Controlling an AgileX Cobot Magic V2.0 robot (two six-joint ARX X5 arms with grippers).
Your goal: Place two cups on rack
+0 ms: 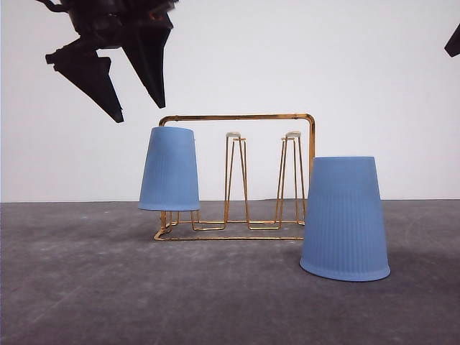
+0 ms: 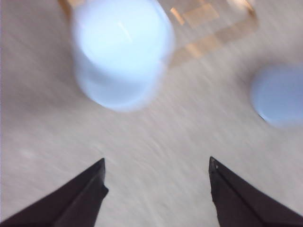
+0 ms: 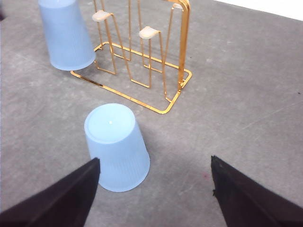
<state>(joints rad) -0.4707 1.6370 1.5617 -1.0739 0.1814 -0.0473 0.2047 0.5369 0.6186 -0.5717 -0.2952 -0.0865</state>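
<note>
One light-blue cup hangs upside down over the left prong of the gold wire rack, its rim clear of the table. My left gripper hovers open just above it with nothing between its fingers. The blurred left wrist view shows that cup beyond the open gripper. The second cup stands upside down on the table, in front of the rack's right end. My right gripper is open and empty above the table, with this cup just ahead of its left finger.
Two white-tipped prongs of the rack stand bare. The grey table stretches out in front of the rack, with a white wall behind. A black part of the right arm shows at the upper right edge.
</note>
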